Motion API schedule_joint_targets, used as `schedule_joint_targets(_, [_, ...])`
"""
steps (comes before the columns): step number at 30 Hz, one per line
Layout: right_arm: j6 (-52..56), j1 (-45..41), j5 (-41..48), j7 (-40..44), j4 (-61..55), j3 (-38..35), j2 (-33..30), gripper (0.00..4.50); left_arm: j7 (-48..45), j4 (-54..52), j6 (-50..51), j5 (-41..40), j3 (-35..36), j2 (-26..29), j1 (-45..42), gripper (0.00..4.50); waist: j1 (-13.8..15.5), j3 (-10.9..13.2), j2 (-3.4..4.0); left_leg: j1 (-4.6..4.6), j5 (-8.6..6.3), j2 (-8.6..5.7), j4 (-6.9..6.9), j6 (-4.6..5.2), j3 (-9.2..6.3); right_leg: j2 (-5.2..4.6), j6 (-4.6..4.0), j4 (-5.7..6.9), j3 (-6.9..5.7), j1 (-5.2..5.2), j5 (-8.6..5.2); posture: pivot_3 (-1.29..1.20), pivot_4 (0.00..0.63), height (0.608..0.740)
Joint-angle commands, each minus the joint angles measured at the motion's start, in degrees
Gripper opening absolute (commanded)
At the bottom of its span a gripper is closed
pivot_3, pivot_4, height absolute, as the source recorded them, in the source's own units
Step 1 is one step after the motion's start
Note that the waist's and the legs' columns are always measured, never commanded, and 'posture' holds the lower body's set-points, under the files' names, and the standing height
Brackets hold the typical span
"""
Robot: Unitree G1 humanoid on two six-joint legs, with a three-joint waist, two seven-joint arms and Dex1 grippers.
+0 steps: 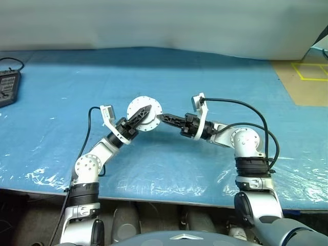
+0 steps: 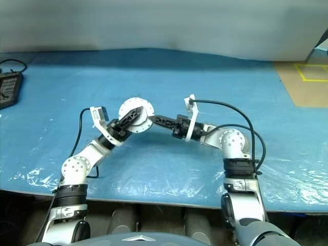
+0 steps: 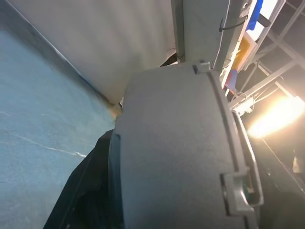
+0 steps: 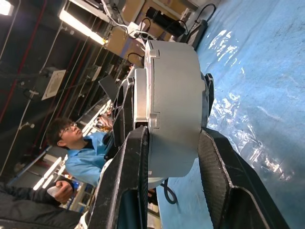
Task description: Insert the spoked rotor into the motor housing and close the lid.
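**The motor housing is held up in the air between both grippers, with the lid on it.**

The motor housing [image 4: 174, 100] is a round grey cup, lifted above the blue table [image 1: 215, 77], about in the middle of it. The lid [image 1: 144, 114] looks to be sitting on the housing already, its flat round face turned up toward the head camera. The spoked rotor cannot be seen, so it is probably inside, but I cannot tell for sure. The right gripper [image 4: 174, 157] squeezes the housing, one black finger on each side. The left gripper [image 1: 142, 113] lies across the lid's face; I cannot tell if it is gripping or loose. I think the job is almost done: maybe only pressing the lid tight and putting the motor down is left. A black remote [image 1: 7, 87] lies far off at the table's left edge.
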Motion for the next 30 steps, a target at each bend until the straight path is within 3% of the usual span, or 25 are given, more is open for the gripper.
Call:
schedule_joint_targets(1, [-4.86,-2.7,-2.06,-2.0,1.58,-1.43,0.47,1.48,2.81,0.55,-4.35,2.93,0.93,-0.97,-1.43,2.7,0.02,0.01,-0.02,0.0,0.0,-0.01,0.02,0.0,0.0,-0.01,0.0,0.0,0.0,0.01,0.0,0.0,0.15,0.74])
schedule_joint_targets(6, [-17.89,-4.94,-9.54,-7.31,7.13,-2.59,2.6,3.17,5.1,2.85,-8.59,6.68,1.38,-1.68,-1.57,2.7,-0.13,0.01,-0.03,0.0,0.0,0.01,0.08,0.0,-0.02,-0.01,0.02,0.0,-0.01,0.04,0.01,0.0,0.15,0.74])
schedule_joint_targets(13, [-25.7,-6.02,-14.64,-9.05,12.63,-3.39,1.84,3.17,12.84,14.38,-22.62,11.24,9.35,-2.69,-8.87,2.7,-0.1,0.05,-0.08,-0.04,0.0,0.01,0.09,0.0,-0.07,0.02,0.16,0.01,-0.06,0.04,0.1,0.0,0.15,0.74])
schedule_joint_targets(20, [-25.43,-3.91,-14.86,-9.24,11.15,-4.58,0.91,3.17,25.49,43.12,-40.72,15.9,20.44,4.62,-26.92,2.7,-0.03,0.1,-0.17,-0.11,0.01,0.01,0.24,0.0,-0.29,0.07,0.25,0.05,-0.15,0.09,0.16,0.0,0.15,0.74])
schedule_joint_targets(25, [-24.9,-2.2,-14.97,-9.73,9.46,-4.82,0.7,3.17,25.88,58.01,-44.94,19.17,21.43,8.53,-35.15,2.7,0.91,0.11,-0.19,-0.34,0.02,-0.09,0.25,-0.01,-0.48,-0.02,0.33,0.03,-0.5,0.14,0.21,0.0,0.15,0.74])
schedule_joint_targets(29, [-25.14,-1.77,-15.23,-10.04,8.55,-4.47,0.95,3.17,28.99,64.03,-45.67,21.26,21.8,10.7,-37.24,2.7,1.48,0.12,-0.21,-0.49,0.02,-0.06,0.31,-0.02,-0.69,-0.05,0.33,0.03,-0.73,0.15,0.21,0.0,0.15,0.74])
schedule_joint_targets(30, [-25.17,-1.74,-15.3,-10.17,8.32,-4.4,1.09,3.2,29.29,64.49,-45.54,21.68,21.69,11.13,-37.06,2.94,1.44,0.11,-0.21,-0.48,0.02,-0.05,0.32,-0.02,-0.76,-0.05,0.33,0.05,-0.78,0.18,0.21,0.0,0.15,0.74])
